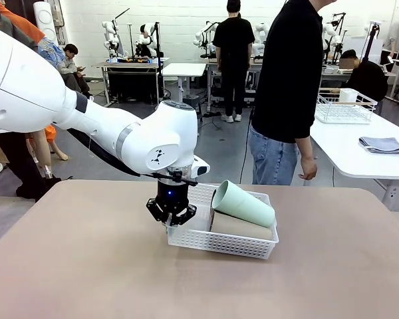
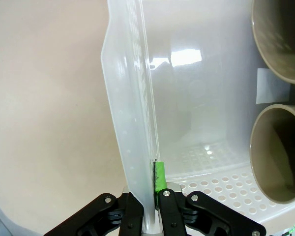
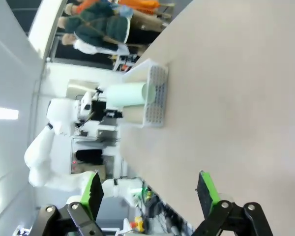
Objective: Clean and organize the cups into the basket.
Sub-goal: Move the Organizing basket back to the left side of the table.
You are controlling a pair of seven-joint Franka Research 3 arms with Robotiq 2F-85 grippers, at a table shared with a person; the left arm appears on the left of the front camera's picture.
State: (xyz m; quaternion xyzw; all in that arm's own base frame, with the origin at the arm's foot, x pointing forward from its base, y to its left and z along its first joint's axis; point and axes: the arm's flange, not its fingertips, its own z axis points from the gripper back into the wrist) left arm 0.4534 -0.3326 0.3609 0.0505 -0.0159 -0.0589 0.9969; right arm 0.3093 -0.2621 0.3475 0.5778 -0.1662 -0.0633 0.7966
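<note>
**Left gripper clamped on the basket's rim, three cups inside**

Where the white plastic basket [image 1: 216, 240] sat near the middle of the table, it held all three cups. It was shallow and rectangular, with side walls pierced by rows of small round holes under a smooth, solid rim. The mint green cup [image 1: 243, 204] lay tilted on top, its open mouth raised toward the robot's left and its base resting on the basket's right rim. It was matte, handleless and slightly tapered. Beneath it a taupe-brown cup [image 1: 239, 226] lay on its side along the basket floor. In the left wrist view two taupe-brown cups [image 2: 280, 157] showed their round open mouths side by side, dull inside, against the glossy, translucent white plastic.

The left gripper [image 1: 172, 214] pointed straight down at the basket's left end. Its jaws were pinched tight on the thin end wall, one finger outside and one inside, a green pad [image 2: 159, 176] pressed flat against the inner face of the wall. The right gripper [image 3: 147, 196] hung well away from the basket, jaws spread wide with nothing between them, looking across the bare tabletop.

The table [image 1: 86, 266] was a smooth, matte pinkish-beige surface. A person [image 1: 289, 93] in a black top and blue jeans stood at its far side, one hand [image 1: 308, 167] hanging loose.
</note>
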